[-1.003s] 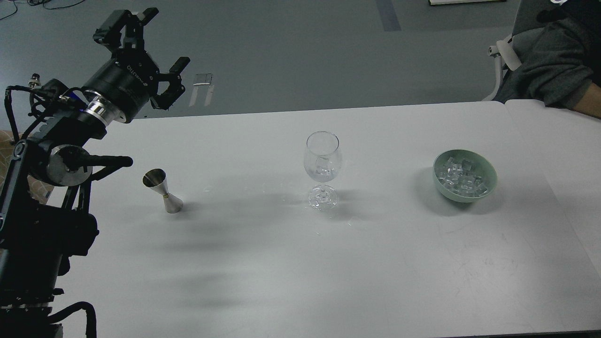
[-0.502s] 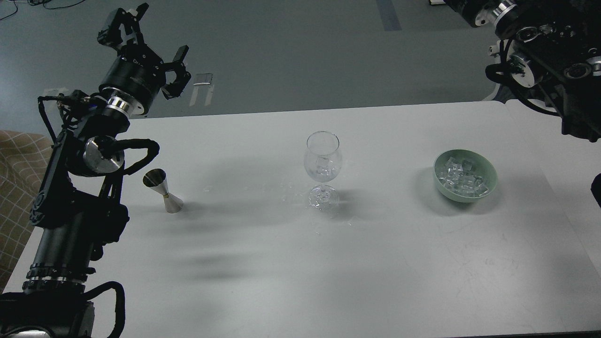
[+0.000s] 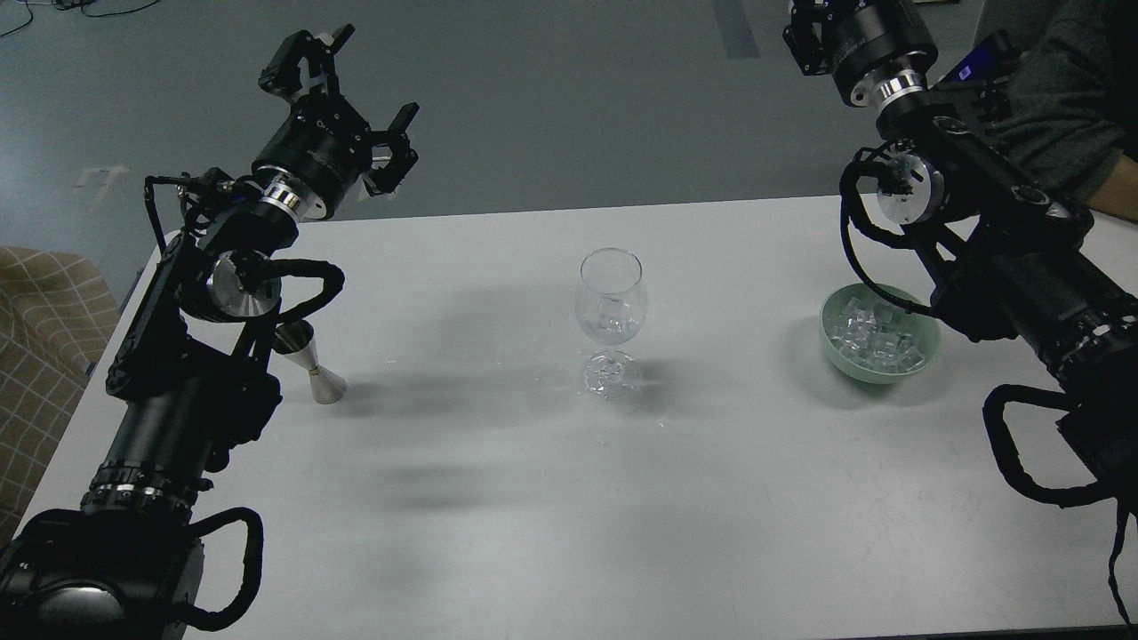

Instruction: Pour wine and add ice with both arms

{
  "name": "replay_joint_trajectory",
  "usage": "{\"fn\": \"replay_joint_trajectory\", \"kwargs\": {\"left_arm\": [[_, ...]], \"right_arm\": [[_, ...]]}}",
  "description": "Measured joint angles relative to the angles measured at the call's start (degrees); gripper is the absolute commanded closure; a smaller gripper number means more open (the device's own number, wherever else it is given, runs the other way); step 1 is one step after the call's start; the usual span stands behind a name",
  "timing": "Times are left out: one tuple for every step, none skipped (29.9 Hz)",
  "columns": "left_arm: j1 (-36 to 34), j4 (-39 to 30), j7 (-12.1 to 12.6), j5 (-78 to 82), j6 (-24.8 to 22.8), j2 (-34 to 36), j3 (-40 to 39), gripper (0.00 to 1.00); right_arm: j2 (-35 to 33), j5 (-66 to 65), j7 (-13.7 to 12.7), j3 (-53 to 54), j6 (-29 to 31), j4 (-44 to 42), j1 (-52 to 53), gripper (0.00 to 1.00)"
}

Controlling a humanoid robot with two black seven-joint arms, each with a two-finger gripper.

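White table (image 3: 551,533): jigger (image 3: 313,366), glass (image 3: 610,320), bowl (image 3: 836,356).

The right hand (image 3: 813,27) is cut off by the top edge.

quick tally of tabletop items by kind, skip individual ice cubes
Clear stemmed wine glass: 1
Pale green ceramic bowl heaped with clear ice cubes: 1
Silver metal hourglass-shaped jigger: 1
Total: 3, all standing on the white table.

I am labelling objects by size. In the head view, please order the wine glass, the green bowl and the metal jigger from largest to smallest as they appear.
1. Glass, tallest.
2. Bowl, slightly wider than the glass but much lower; close to it.
3. Jigger, clearly smallest, partly hidden by the left arm.
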Motion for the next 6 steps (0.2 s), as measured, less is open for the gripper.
{"fn": "replay_joint_trajectory", "kwargs": {"left_arm": [[-0.6, 1.2, 0.0, -1.1, -0.4, 0.0, 0.0, 0.02], [-1.3, 2.5, 0.1, -2.1, -0.5, 0.0, 0.0, 0.02], [-1.8, 3.5, 0.1, -2.7, -0.6, 0.0, 0.0, 0.02], [-2.4, 4.9, 0.1, -3.3, -0.6, 0.0, 0.0, 0.02], [-2.9, 6.0, 0.1, -3.6, -0.7, -0.1, 0.1, 0.02], [-3.1, 6.6, 0.1, -3.7, -0.7, -0.2, 0.1, 0.02]], "right_arm": [[0.2, 0.8, 0.1, 0.3, 0.7, 0.0, -0.4, 0.0], [0.4, 1.7, 0.1, 0.4, 1.2, 0.0, -0.7, 0.0], [0.5, 2.7, 0.2, 0.5, 1.7, -0.1, -0.9, 0.0], [0.5, 3.8, 0.2, 0.6, 2.2, -0.2, -1.1, 0.0], [0.6, 4.6, 0.3, 0.6, 2.6, -0.3, -1.1, 0.0], [0.6, 5.3, 0.3, 0.6, 2.9, -0.5, -1.2, 0.0]]}}
